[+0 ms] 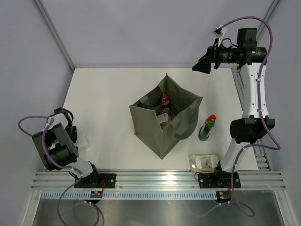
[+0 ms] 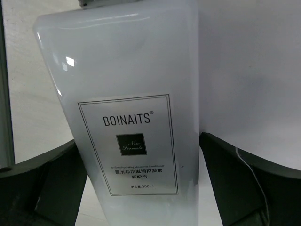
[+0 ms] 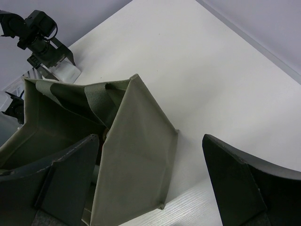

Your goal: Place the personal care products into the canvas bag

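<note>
The olive-grey canvas bag (image 1: pixel 160 136) stands open mid-table, also in the right wrist view (image 3: pixel 136 155). Inside it are a red bottle (image 1: pixel 165 99) and a pale item (image 1: pixel 163 117). A dark green red-capped bottle (image 1: pixel 207 128) stands just right of the bag. A beige pouch (image 1: pixel 204 161) lies by the right arm's base. A white bottle (image 2: pixel 127 84) lies at the table's left (image 1: pixel 83 142). My left gripper (image 2: pixel 141 139) is low at the left (image 1: pixel 75 141), wide open, one finger close on each side of the white bottle. My right gripper (image 3: pixel 150 139) is open and empty, raised at the far right (image 1: pixel 200 65).
Grey walls enclose the white table on three sides. A metal rail (image 1: pixel 155 179) runs along the near edge with both arm bases. The bag's loop handle (image 1: pixel 186 125) hangs over its right side, towards the green bottle.
</note>
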Action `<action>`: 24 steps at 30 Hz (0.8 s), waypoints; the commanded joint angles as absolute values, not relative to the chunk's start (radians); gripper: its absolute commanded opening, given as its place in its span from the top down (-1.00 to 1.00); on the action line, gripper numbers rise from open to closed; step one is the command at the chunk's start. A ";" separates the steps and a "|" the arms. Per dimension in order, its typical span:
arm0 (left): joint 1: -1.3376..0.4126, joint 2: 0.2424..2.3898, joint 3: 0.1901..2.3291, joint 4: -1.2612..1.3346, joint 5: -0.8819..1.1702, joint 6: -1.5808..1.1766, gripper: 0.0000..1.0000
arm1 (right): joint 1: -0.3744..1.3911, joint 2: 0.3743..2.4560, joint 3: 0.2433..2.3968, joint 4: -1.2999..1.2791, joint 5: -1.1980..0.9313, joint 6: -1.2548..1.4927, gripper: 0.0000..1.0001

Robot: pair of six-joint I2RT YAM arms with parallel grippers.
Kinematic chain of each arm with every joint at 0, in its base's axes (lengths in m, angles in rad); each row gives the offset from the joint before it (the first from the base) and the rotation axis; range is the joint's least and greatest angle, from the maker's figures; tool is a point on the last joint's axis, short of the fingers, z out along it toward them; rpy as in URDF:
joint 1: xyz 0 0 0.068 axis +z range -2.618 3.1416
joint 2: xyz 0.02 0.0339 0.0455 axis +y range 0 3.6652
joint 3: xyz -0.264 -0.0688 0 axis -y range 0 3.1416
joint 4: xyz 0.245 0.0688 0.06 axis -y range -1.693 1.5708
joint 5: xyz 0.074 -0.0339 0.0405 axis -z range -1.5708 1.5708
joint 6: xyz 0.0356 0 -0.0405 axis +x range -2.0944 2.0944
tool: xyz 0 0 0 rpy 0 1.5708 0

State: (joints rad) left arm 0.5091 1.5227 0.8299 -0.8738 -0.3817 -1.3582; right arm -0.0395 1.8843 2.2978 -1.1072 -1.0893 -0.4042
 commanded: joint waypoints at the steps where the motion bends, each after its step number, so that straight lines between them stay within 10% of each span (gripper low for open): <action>1: 0.520 1.606 0.831 -0.782 -0.306 -1.296 -0.94 | -0.040 1.879 2.335 -1.134 -1.126 -0.403 -0.99; 4: 0.520 1.592 0.796 -0.735 -0.267 -1.273 -0.66 | -0.046 1.873 2.332 -1.132 -1.132 -0.399 -0.99; 7: 0.525 1.542 0.766 -0.663 -0.218 -1.198 0.60 | -0.052 1.867 2.321 -1.124 -1.140 -0.394 -0.99; 9: 0.523 1.514 0.752 -0.612 -0.175 -1.134 0.89 | -0.057 1.864 2.318 -1.121 -1.146 -0.393 -0.99; 24: 0.295 1.154 0.531 0.196 0.446 -0.894 1.00 | -0.084 1.804 2.162 -1.048 -1.183 -0.361 -0.99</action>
State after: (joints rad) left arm 0.3134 1.2427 0.5251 -0.1791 0.2352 -0.8898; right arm -0.0803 1.8771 2.1826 -1.0866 -1.1461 -0.3767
